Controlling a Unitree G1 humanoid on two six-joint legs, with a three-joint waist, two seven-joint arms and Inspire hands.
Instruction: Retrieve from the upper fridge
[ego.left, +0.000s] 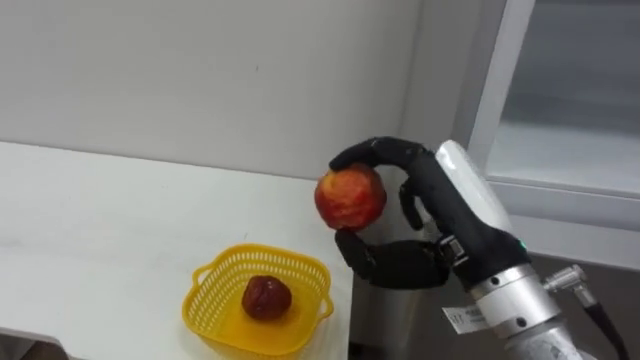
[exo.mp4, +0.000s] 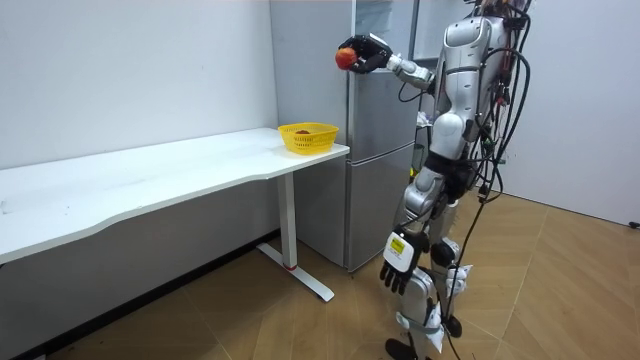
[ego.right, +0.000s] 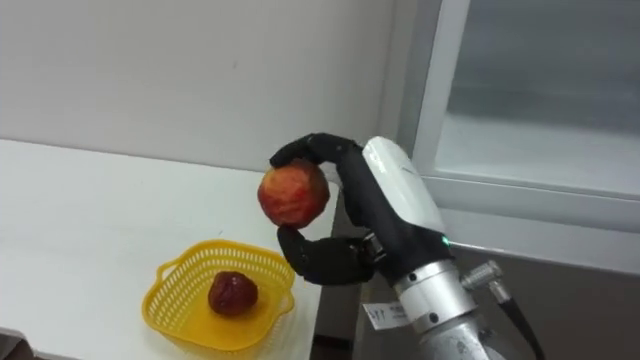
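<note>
My right hand (ego.left: 420, 225) (ego.right: 350, 215) (exo.mp4: 372, 52) is shut on a red-and-yellow apple (ego.left: 350, 197) (ego.right: 293, 194) (exo.mp4: 346, 57), pinched between fingers above and thumb below. It hangs in the air above the table's end, up and to the right of a yellow basket (ego.left: 215, 305) (ego.right: 165, 300) (exo.mp4: 308, 137). A dark red fruit (ego.left: 266, 298) (ego.right: 232, 293) lies in the basket. My left hand (exo.mp4: 398, 265) hangs at my side by my thigh, fingers relaxed. I stand facing the table's end, the fridge to my right.
The white table (ego.left: 90, 230) (exo.mp4: 150, 175) runs along the wall to my left, the basket at its near corner. The fridge's pale upper part (ego.left: 570, 90) (ego.right: 530, 80) shows to my right. Wooden floor lies around me.
</note>
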